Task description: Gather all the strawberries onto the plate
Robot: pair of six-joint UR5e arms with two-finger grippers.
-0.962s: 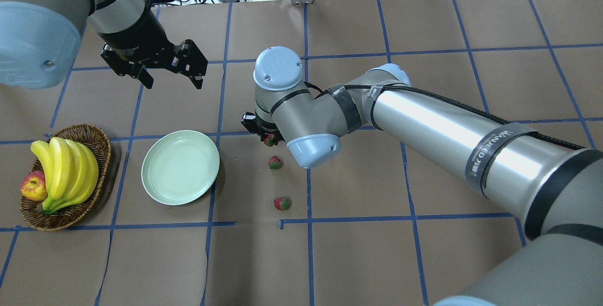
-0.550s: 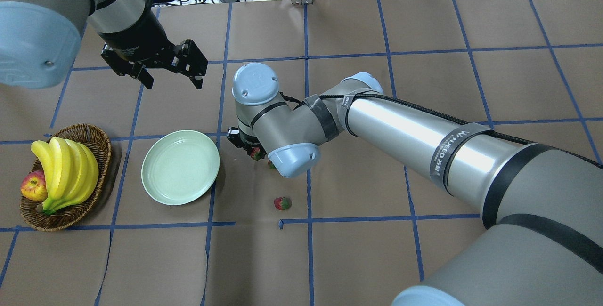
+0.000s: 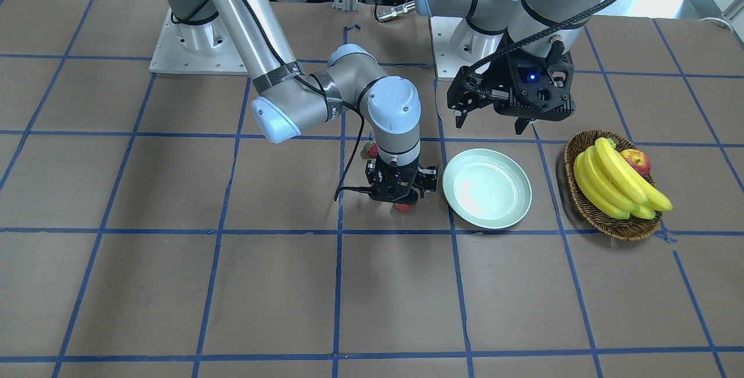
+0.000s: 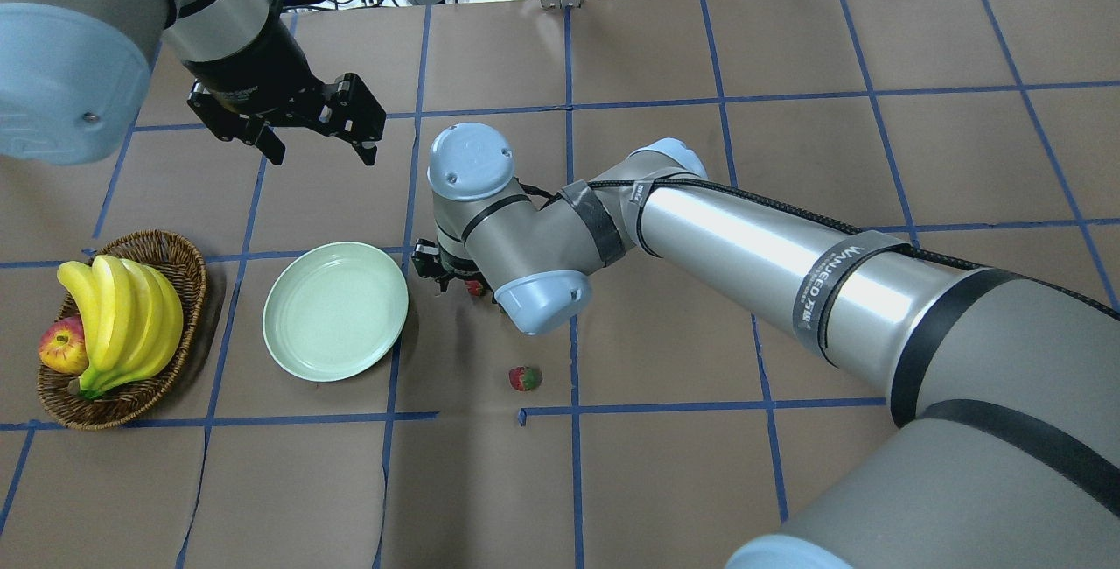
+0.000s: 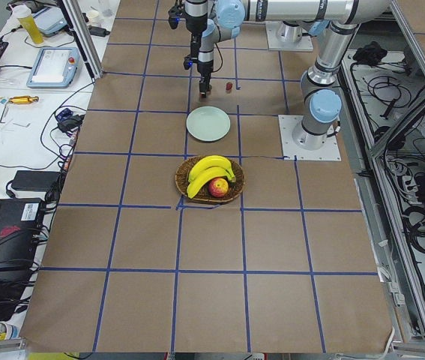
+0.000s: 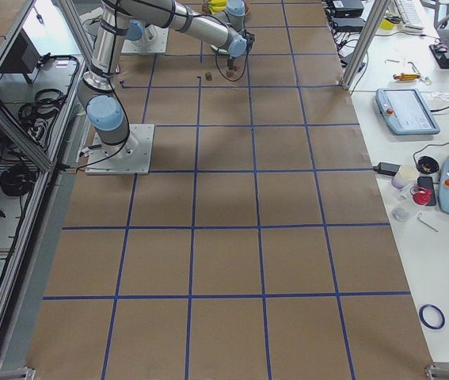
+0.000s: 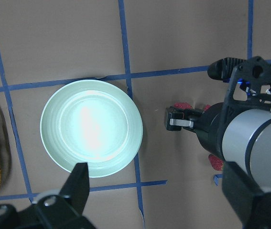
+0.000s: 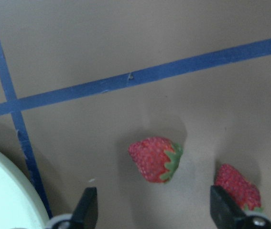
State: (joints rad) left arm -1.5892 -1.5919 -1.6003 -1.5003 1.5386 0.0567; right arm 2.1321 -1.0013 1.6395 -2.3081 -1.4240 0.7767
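Worktop (image 4: 700,481), robot's side first: near strawberry (image 4: 525,378) lies alone on the brown paper, just past the end of a blue tape line (image 4: 522,416) and well apart from the plate.

Next row out, on the robot's left: wicker basket (image 4: 122,411) holds a bunch of bananas (image 4: 131,311) and a red-yellow apple (image 4: 59,346) tucked against its outer rim. Pale mint plate (image 4: 335,311) sits beside the basket, not touching it. Only its bare glossy face shows.

Just past the plate's rim, right arm (image 4: 744,245) reaches in across the worktop with its wrist bent, so the right hand (image 3: 400,198) points straight down, low over the paper. In the wrist view its fingers (image 8: 88,207) stand wide apart and grip nothing. Second strawberry (image 8: 154,160) lies on the paper between and beyond them, touching neither, green cap turned to that view's right. Third strawberry (image 8: 238,188) lies near it, by the other finger. From overhead the arm's blue wrist cap (image 4: 542,298) hides it. All three berries are on the worktop, outside the plate.

Farthest out: left hand (image 4: 321,153) hangs clear above the worktop beyond the plate, fingers spread wide, holding nothing. Its wrist camera looks down on the plate.
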